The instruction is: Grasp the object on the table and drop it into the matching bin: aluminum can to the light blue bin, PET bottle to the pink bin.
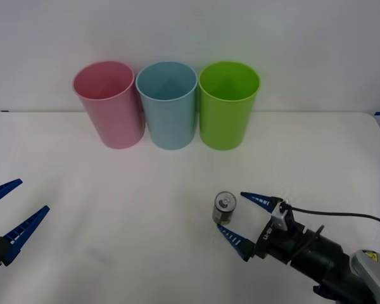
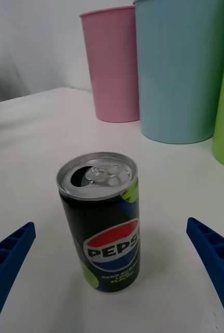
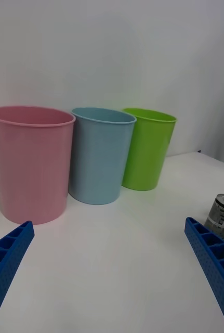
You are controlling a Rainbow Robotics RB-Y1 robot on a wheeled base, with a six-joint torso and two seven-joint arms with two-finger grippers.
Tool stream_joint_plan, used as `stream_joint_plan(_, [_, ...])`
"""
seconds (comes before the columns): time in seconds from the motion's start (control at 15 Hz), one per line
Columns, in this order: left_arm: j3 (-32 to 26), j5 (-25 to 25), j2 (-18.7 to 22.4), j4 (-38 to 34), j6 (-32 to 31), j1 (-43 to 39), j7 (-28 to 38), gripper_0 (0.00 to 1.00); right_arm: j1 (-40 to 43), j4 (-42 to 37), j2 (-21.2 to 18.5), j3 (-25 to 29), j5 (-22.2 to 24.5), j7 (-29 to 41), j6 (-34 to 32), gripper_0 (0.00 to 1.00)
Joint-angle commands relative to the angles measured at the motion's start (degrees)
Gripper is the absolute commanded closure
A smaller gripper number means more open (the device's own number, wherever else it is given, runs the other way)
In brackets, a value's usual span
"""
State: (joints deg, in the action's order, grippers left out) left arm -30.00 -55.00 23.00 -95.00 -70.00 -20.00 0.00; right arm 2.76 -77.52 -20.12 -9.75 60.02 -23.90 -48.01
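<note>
Near the worktop's [image 1: 114, 209] right front, the can [image 1: 224, 209] stands upright, tab end up, just ahead of the right gripper's [image 1: 239, 218] wide-open fingers, untouched; left gripper [image 1: 6, 212] open, empty

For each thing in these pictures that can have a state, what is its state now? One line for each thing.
aluminum can: upright on the table, tab opened, not gripped
right gripper: open, fingertips just short of the can
left gripper: open, holding nothing
pink bin: upright
light blue bin: upright
lime green bin: upright
</note>
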Motion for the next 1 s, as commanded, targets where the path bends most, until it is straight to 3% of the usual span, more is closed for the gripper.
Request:
stream_joint_plan(0.07, [0.0,0.0,0.0,0.0,0.0,0.0,0.0,0.00,-1.2,0.0,0.2,-2.3,0.0,-0.2,3.0,0.00])
stream_joint_plan(0.93, [0.0,0.0,0.0,0.0,0.0,0.0,0.0,0.00,-3.5,0.0,0.2,-6.8,0.1,-0.6,9.7,0.00])
stream_joint_plan(1.0, [0.0,0.0,0.0,0.0,0.0,0.0,0.0,0.00,-3.5,0.0,0.2,-6.9,0.1,-0.8,9.7,0.46])
